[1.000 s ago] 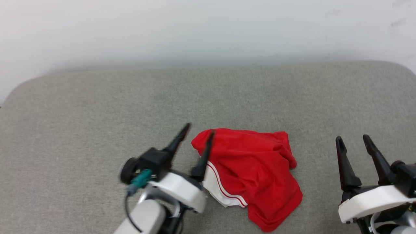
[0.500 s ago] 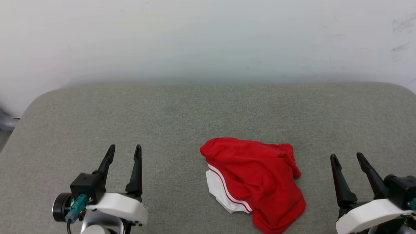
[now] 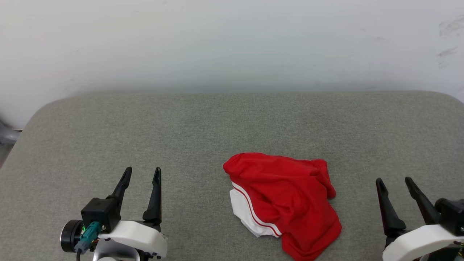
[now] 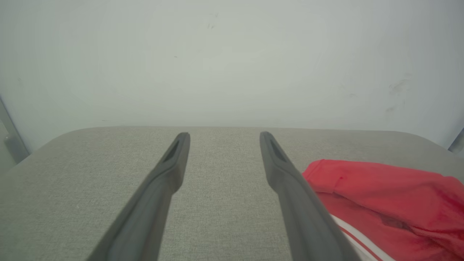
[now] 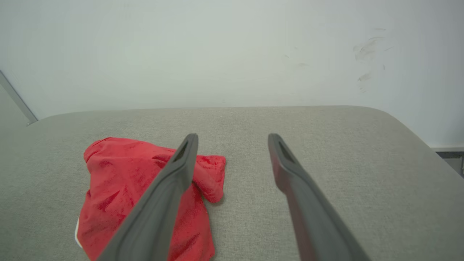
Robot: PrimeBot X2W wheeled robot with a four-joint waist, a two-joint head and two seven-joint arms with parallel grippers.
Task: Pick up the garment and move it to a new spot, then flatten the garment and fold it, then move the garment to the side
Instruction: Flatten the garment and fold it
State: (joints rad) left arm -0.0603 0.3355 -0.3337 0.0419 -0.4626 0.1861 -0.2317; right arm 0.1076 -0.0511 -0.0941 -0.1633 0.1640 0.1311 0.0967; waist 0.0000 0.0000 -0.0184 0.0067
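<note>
The red garment (image 3: pixel 286 197) lies crumpled on the grey padded surface, right of centre, with a white panel and stripe trim at its lower left. It also shows at the lower right of the left wrist view, garment (image 4: pixel 380 195), and at the lower left of the right wrist view, garment (image 5: pixel 119 188). My left gripper (image 3: pixel 142 173) stands open at the lower left, well clear of the cloth. My right gripper (image 3: pixel 394 183) stands open at the lower right, apart from the cloth. Both hold nothing.
The grey padded surface (image 3: pixel 217 123) has rounded far corners and ends at a white wall (image 3: pixel 232 43). Bare grey fabric stretches behind and to the left of the garment. A grey metal part (image 3: pixel 5 136) shows past the left edge.
My left gripper has moved away from the garment's left edge and drawn back to the lower left, open. The camera has shifted, so the whole scene sits lower. The garment lies still.
</note>
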